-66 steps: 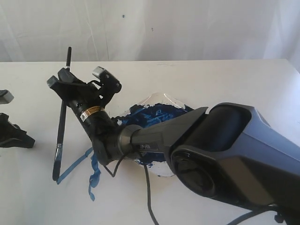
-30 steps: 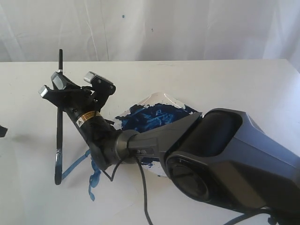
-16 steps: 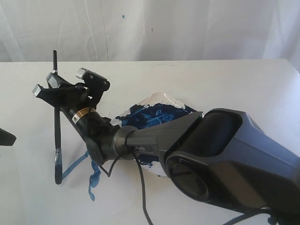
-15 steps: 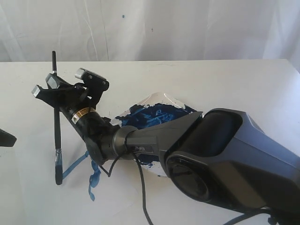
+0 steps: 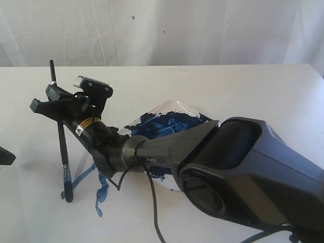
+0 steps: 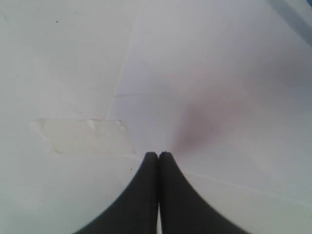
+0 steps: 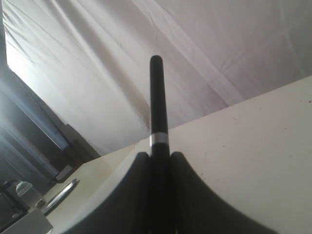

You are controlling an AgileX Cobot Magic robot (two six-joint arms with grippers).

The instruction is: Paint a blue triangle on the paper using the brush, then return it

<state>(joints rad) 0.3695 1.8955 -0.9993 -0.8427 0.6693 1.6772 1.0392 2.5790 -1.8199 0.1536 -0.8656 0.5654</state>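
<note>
R gripper is clamped on the brush, upper handle. Long axis runs approx 12-to-6 o'clock in ext. view; tip is seen down at 6, on the paper, beside the blue triangle strokes. L gripper is pressed closed, empty, off at 9.

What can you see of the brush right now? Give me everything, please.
The brush is thin and long, with a black handle, a silver ferrule low down and a dark tip. It stands nearly upright, leaning slightly. The right gripper is shut on the upper handle, and the handle's end pokes up above the fingers. The wrist view shows a thin silver band there. The tip points down and seems to touch the white surface at the end of a blue stroke. Nothing else touches it.
</note>
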